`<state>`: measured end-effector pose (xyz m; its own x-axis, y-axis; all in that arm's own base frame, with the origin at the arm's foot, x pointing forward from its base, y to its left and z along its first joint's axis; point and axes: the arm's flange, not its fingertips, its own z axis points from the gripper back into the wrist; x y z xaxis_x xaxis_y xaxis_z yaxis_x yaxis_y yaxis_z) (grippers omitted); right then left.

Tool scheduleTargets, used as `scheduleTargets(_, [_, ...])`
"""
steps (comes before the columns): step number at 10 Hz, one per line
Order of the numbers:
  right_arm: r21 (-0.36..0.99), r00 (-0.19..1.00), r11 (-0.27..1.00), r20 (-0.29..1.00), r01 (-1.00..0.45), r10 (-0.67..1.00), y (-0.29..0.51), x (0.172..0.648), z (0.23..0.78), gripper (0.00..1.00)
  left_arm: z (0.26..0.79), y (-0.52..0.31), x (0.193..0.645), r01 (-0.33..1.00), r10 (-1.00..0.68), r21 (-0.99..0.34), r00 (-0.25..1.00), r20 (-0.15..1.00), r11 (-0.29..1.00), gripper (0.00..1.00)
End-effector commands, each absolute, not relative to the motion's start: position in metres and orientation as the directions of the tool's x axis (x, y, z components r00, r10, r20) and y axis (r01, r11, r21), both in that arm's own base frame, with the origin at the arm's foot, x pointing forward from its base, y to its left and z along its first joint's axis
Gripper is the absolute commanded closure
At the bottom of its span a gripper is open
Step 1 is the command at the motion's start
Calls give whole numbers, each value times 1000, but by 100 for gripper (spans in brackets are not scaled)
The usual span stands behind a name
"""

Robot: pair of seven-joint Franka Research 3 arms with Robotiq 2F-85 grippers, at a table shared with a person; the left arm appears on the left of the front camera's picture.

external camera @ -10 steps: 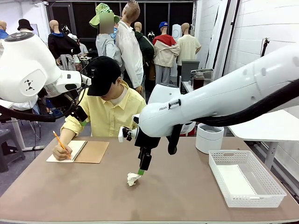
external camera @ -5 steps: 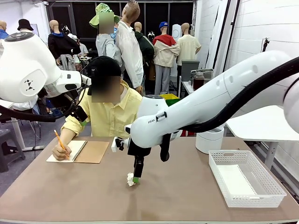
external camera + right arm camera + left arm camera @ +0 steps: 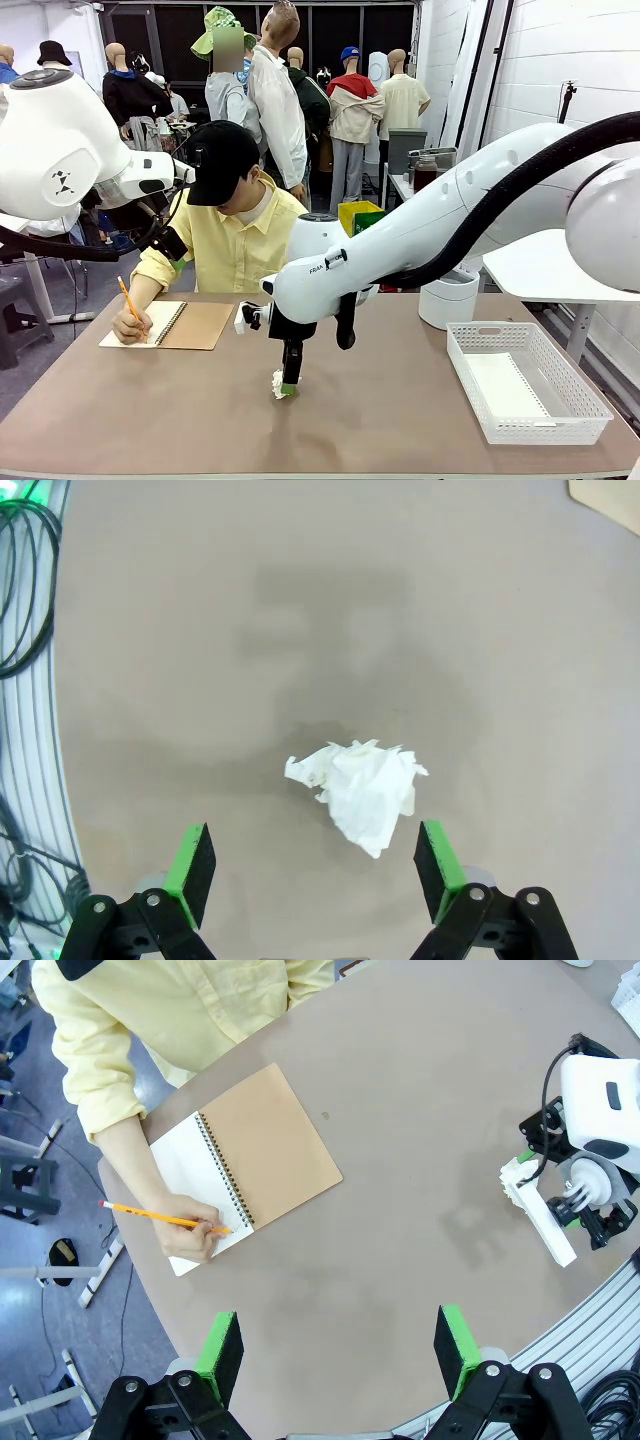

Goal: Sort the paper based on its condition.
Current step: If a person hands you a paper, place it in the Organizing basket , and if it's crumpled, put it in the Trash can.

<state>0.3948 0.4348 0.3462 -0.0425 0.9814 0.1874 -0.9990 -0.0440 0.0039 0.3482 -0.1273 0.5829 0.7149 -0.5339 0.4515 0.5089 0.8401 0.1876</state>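
One crumpled wad of paper (image 3: 358,790) lies low and centre in the front view. Your right tool (image 3: 315,865) has dropped over it, fingers spread either side, ready to pinch. Meanwhile your left tool (image 3: 340,1355) hangs spread wide.

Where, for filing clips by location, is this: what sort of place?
Likely a robotics lab: a white robot arm's right gripper at a crumpled paper wad on a table, painted block wall behind.
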Motion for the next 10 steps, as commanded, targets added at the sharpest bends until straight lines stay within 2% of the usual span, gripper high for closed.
scheduleTargets(1, [-2,-30,-30,170,-1000,985,444,404,344,0,583,-126,348,511,-535,187,711,456,839,0])
scheduleTargets(10, [17,-11,-13,139,-1000,990,448,423,322,0,583,-126,348,511,-535,187,711,456,839,0])
